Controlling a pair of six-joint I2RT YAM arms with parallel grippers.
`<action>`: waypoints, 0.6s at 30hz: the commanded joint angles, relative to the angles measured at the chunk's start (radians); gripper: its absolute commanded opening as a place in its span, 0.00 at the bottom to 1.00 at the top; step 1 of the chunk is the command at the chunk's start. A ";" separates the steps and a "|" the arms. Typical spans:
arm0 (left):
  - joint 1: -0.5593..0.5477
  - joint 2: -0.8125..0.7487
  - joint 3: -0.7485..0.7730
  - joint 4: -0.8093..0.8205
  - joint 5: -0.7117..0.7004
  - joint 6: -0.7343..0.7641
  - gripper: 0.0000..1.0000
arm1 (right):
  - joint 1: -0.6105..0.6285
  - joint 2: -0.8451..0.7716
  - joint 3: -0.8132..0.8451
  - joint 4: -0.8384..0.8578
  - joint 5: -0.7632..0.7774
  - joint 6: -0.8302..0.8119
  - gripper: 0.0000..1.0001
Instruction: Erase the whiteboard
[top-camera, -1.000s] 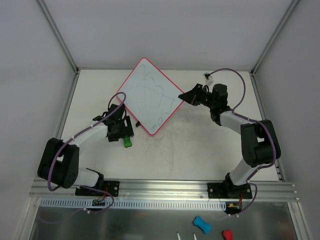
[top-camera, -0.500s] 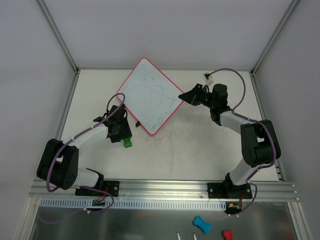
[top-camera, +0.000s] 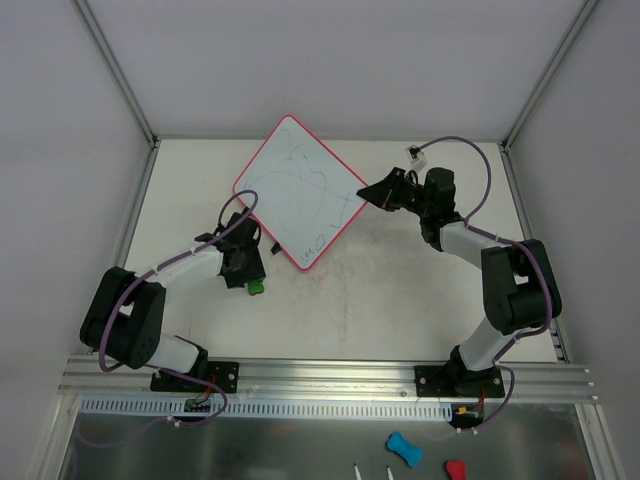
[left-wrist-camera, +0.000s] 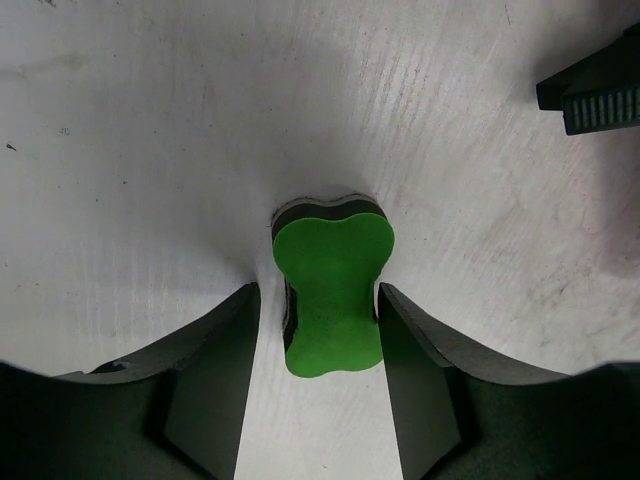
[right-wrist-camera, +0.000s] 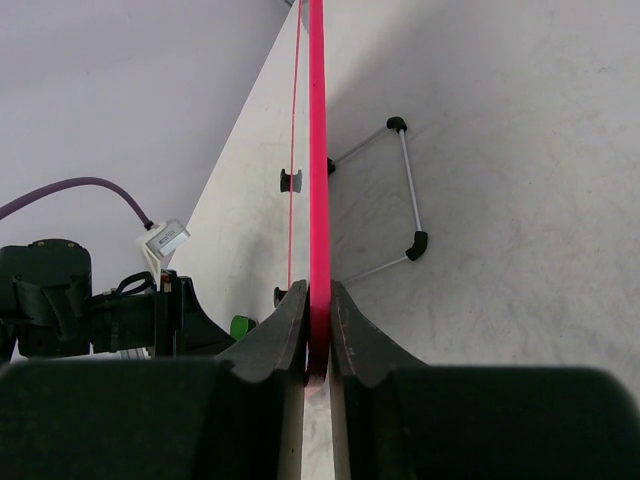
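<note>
Whiteboard (top-camera: 300, 190) sits in the upper middle of the top view, turned like a diamond on the table (top-camera: 400, 290), with faint pen marks on its face. The right gripper (top-camera: 372, 192) is at the board's right corner. In the right wrist view both jaws are clamped flat on the red-pink rim, board seen edge-on. A thin wire stand (right-wrist-camera: 410, 185) with black clips shows on the board's back side. Cannot tell how steeply the board is tilted.

Left gripper (left-wrist-camera: 318, 295) is low on the table, just below and left of the board's lower corner in the top view. Its jaws straddle the green eraser (left-wrist-camera: 332, 290). The finger (left-wrist-camera: 420, 370) on the frame's right touches the eraser. By the other finger (left-wrist-camera: 210, 380) a sliver of table shows, so it is not clamped. The eraser lies flat on the table, apart from the board.
</note>
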 joint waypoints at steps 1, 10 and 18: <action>-0.012 0.011 0.037 -0.016 -0.024 -0.016 0.50 | -0.002 -0.001 0.023 0.008 0.010 -0.059 0.00; -0.018 0.014 0.043 -0.016 -0.028 -0.008 0.28 | -0.001 0.002 0.025 0.008 0.006 -0.058 0.00; -0.019 -0.009 0.039 -0.017 -0.050 -0.003 0.18 | -0.002 0.007 0.025 0.008 0.004 -0.058 0.00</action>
